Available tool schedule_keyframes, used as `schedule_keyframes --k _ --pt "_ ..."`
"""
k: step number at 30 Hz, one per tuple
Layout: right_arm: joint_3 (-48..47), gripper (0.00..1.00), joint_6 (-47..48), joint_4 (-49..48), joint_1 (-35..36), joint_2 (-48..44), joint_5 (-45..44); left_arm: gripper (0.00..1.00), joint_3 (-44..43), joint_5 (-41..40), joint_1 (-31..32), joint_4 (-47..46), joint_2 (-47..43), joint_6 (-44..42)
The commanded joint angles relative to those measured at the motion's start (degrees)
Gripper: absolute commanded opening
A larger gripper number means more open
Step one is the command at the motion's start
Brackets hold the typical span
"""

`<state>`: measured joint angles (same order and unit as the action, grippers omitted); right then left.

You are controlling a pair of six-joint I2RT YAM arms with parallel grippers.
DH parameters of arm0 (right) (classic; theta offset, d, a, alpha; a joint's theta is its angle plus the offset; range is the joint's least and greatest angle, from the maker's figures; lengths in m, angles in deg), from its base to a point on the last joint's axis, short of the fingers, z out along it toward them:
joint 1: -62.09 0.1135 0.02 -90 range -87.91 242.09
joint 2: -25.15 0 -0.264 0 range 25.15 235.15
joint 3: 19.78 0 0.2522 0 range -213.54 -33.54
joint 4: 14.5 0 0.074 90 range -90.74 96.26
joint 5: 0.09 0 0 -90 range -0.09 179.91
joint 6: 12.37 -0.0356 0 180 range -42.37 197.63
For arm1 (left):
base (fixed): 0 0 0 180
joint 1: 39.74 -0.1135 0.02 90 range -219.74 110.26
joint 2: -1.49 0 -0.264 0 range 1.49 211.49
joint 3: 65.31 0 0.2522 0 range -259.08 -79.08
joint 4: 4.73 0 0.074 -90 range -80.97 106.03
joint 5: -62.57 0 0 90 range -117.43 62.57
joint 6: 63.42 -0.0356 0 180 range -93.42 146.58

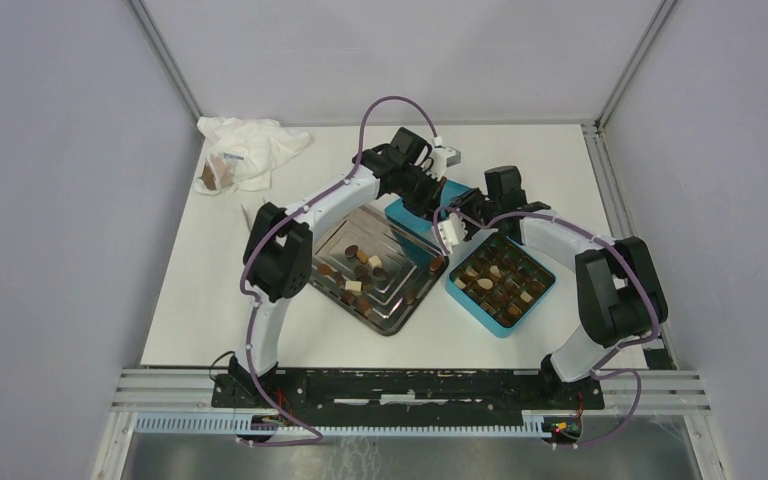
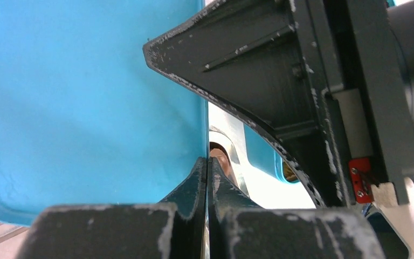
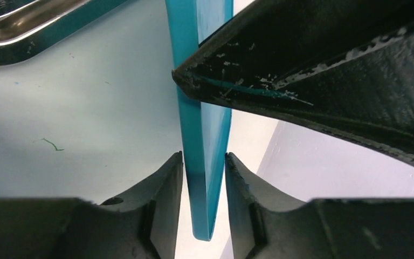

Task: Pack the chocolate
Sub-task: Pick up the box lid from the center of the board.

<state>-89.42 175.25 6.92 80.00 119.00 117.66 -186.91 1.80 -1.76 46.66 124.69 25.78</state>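
Several small chocolate pieces (image 1: 360, 272), dark, light brown and cream, lie on the steel tray (image 1: 400, 320). More sit in the teal box (image 1: 501, 280) with brown dividers. A teal lid (image 1: 407, 214) is held tilted above the table behind tray and box. My left gripper (image 1: 428, 195) is shut on the lid's thin edge (image 2: 86, 97), fingertips pressed together (image 2: 208, 162). My right gripper (image 3: 204, 159) straddles the lid's lower edge (image 3: 205, 135); its jaws are partly apart, with a sliver of gap on one side. One brown piece (image 2: 222, 157) shows just past the left fingertips.
A crumpled white plastic bag (image 1: 250, 150) with a brown lump lies at the back left. The tray's rim (image 3: 32, 27) shows in the right wrist view's upper left corner. The two grippers stand close together over the lid, and the box lies right of the tray.
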Motion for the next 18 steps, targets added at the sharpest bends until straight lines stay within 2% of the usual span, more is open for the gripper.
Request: schedule_keyframes --k 1,11,15,18 --pt "1.07 0.37 -1.27 -4.07 0.3 0.23 -0.94 0.02 0.47 2.54 0.12 -1.12 -5.11 -3.59" --pt "3.29 0.12 -4.89 -7.21 0.37 -2.66 0.73 0.03 3.47 2.13 -0.04 -2.71 -8.63 -2.39" --pt "4.08 0.05 -9.36 -7.24 0.28 -5.23 0.71 0.33 7.02 -0.44 -0.1 -7.97 -13.22 2.92" --pt "5.13 0.02 -13.06 -9.02 0.18 -8.05 1.47 0.51 11.6 -3.89 -0.07 -13.46 -19.37 5.95"
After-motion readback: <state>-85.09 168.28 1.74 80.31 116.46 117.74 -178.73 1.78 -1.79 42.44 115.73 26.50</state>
